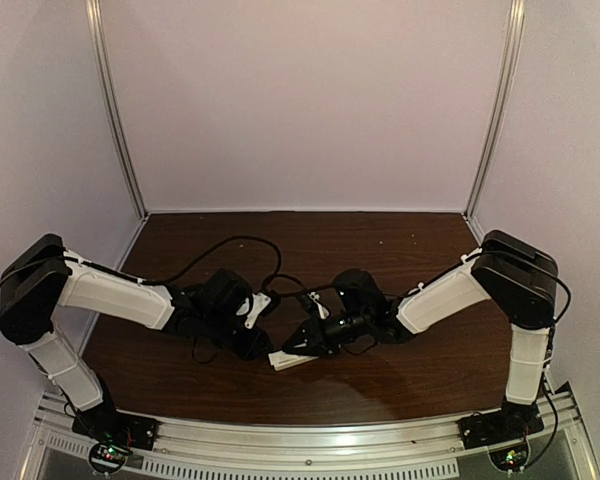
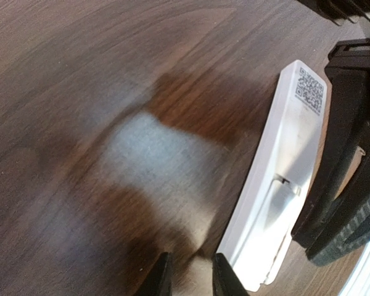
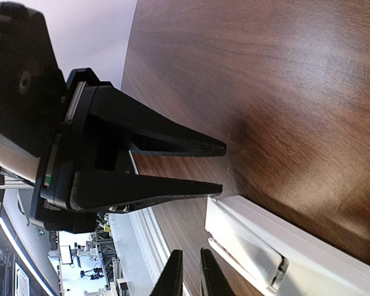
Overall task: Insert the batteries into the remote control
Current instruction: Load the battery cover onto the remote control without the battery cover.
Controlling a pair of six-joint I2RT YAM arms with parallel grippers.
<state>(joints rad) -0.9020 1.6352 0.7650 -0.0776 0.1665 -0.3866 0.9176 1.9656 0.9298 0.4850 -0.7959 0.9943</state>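
The remote control (image 1: 290, 359) lies flat on the dark wooden table near the front middle. Its back faces up, with a QR label and a battery cover panel, seen in the left wrist view (image 2: 290, 154) and the right wrist view (image 3: 296, 246). My left gripper (image 1: 269, 349) is low beside the remote's left end, its jaws a little apart and empty (image 2: 194, 280); it also shows in the right wrist view (image 3: 223, 168). My right gripper (image 1: 297, 347) is at the remote's right side, its fingertips almost together and empty (image 3: 190, 274). The batteries are out of view.
Black cables loop over the table (image 1: 230, 245) behind both wrists. The metal rail (image 1: 310, 440) with the arm bases runs along the near edge. Light walls close in the back and both sides.
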